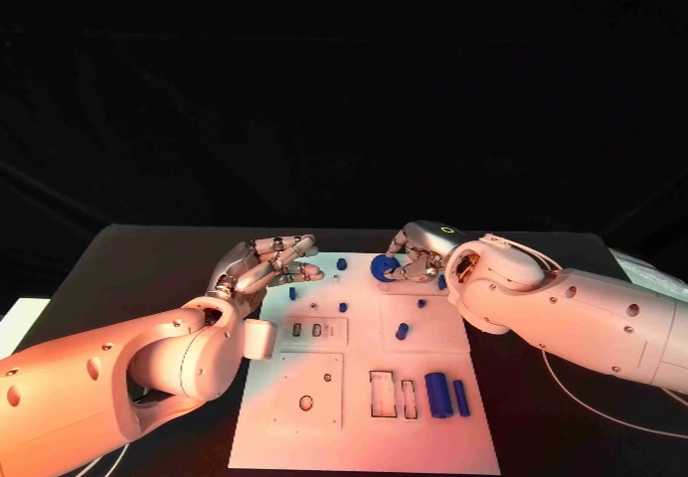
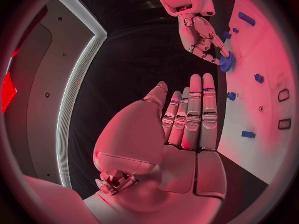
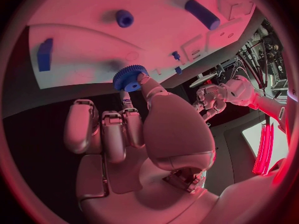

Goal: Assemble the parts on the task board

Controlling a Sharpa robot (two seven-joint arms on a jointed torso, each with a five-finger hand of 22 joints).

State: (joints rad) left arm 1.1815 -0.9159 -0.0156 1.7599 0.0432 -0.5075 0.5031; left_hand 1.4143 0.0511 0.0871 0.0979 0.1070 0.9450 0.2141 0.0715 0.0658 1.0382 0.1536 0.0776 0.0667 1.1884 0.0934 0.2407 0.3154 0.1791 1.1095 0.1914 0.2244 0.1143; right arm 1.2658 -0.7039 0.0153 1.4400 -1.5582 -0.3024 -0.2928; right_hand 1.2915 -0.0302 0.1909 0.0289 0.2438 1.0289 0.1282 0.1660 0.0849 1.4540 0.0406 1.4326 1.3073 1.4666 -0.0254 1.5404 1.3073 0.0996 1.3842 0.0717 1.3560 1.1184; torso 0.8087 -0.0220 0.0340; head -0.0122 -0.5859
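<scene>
The white task board point(image 1: 359, 417) lies in the middle of the black table. My right hand point(image 1: 419, 260) is at the board's far edge and pinches a blue toothed gear point(image 1: 385, 266) between thumb and a finger; the gear point(image 3: 129, 78) sits at the fingertips of that hand point(image 3: 137, 129), just over the board's edge point(image 3: 93, 45). My left hand point(image 1: 272, 260) hovers at the board's far left corner with its fingers point(image 2: 193, 109) stretched out and nothing in it. From the left wrist I see the right hand point(image 2: 202, 37) with the gear point(image 2: 226, 62).
Small blue pegs point(image 1: 341, 263) point(image 1: 292, 293) point(image 1: 403, 330) stand on the board's far half. Two blue cylinders point(image 1: 437, 395) point(image 1: 460, 397) lie beside rectangular slots point(image 1: 383, 393) near the front. A cable point(image 1: 602, 417) runs over the table at the right.
</scene>
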